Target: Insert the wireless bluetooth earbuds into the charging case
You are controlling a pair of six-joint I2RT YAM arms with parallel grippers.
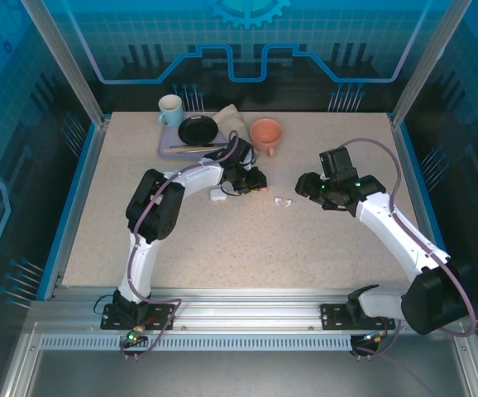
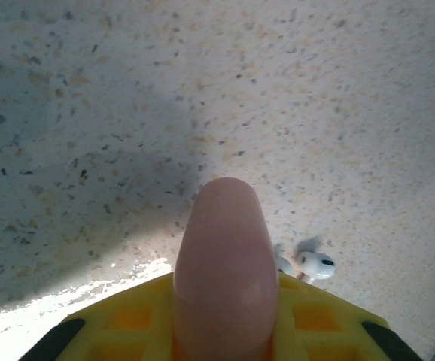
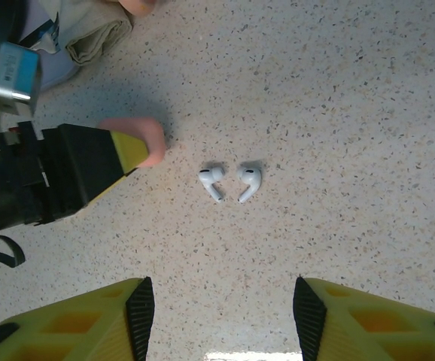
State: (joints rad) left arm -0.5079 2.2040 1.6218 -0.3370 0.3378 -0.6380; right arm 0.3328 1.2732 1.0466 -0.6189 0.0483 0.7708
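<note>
White earbuds (image 3: 211,180) on speckled table (image 3: 353,113).

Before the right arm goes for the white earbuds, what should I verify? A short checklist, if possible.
1. Right tool open: ok.
2. White earbuds lying free on the table: ok.
3. Earbuds ahead of the right tool's gap: ok.
4. Left tool apart from the earbuds: ok.
5. Left tool shut on the pink object: ok.
6. White case by the left arm, lid open: cannot tell.
</note>
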